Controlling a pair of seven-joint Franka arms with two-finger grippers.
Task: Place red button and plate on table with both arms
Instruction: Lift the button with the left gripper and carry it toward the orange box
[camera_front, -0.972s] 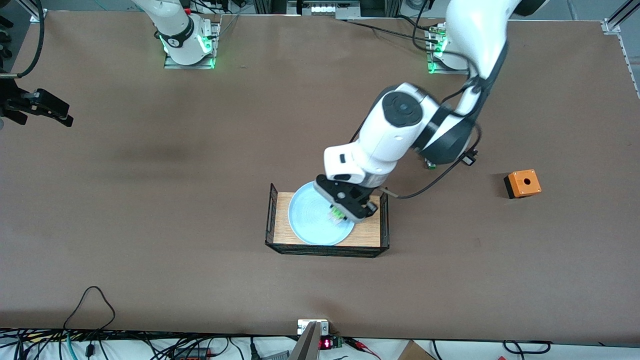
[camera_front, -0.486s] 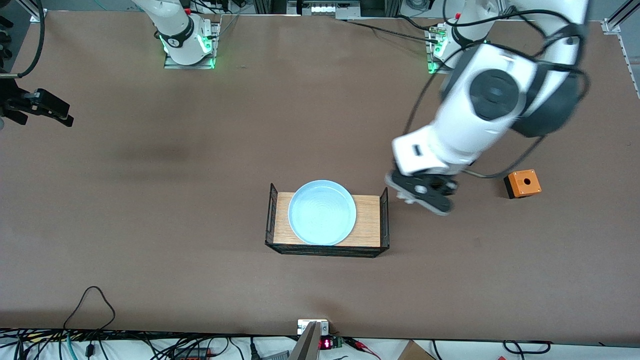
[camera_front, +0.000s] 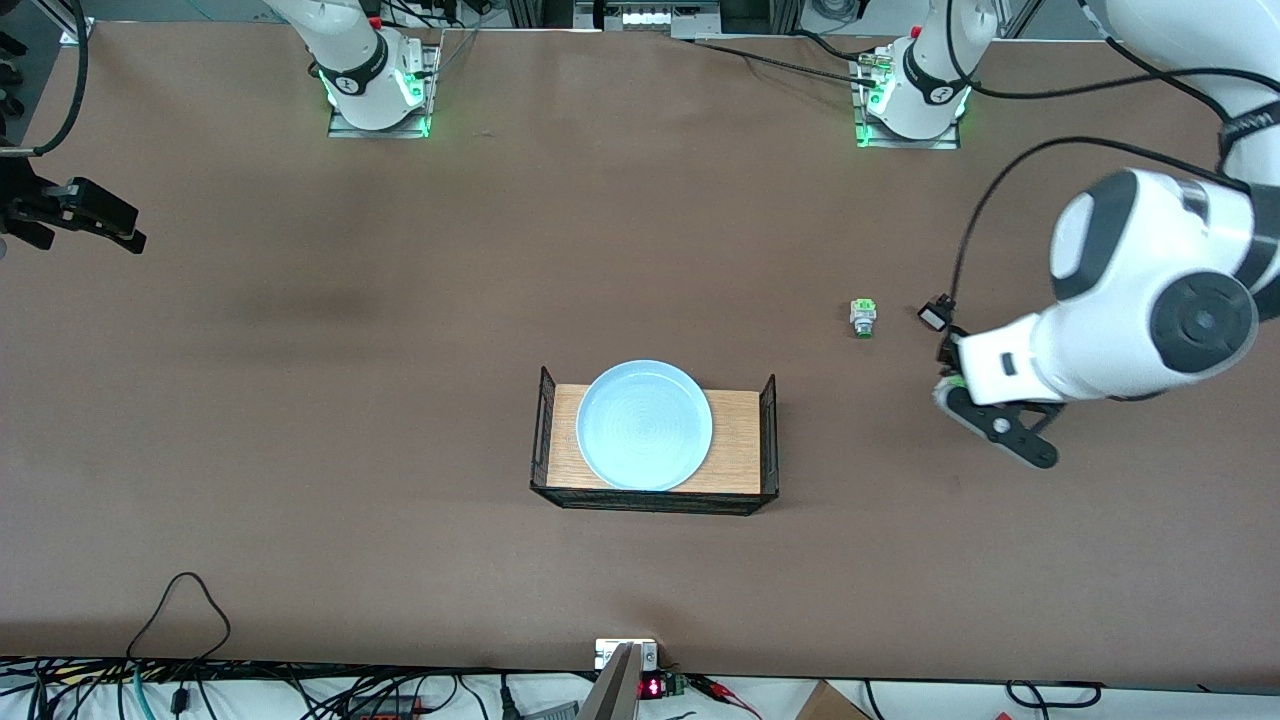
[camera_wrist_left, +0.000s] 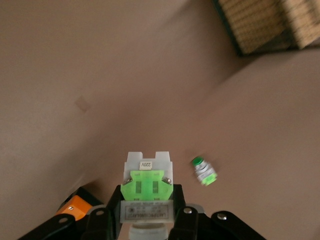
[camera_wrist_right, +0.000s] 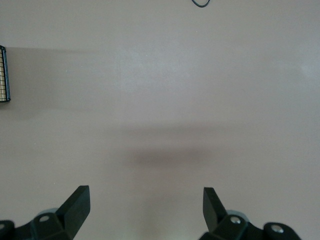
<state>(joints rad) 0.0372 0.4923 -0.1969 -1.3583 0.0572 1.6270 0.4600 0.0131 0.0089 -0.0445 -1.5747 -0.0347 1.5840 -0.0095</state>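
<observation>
Right gripper (camera_wrist_right: 146, 200) is waiting over the table (camera_front: 400, 330) at its own arm's end, left edge of my front view, fingers spread apart. At frame centre I am seeing the pale blue plate (camera_front: 644, 425) sitting on the wooden shelf (camera_front: 735, 440). Toward the left arm's end, the left gripper (camera_wrist_left: 147, 212) is hanging over the table, clamping the red button (camera_wrist_left: 147, 185): whitish body, bright green block, cap hidden.

The pale blue plate (camera_front: 644, 425) sits on the small wooden shelf (camera_front: 735, 440) at frame centre; the left claw (camera_front: 985, 418) hangs over the table (camera_front: 300, 420) at right.
</observation>
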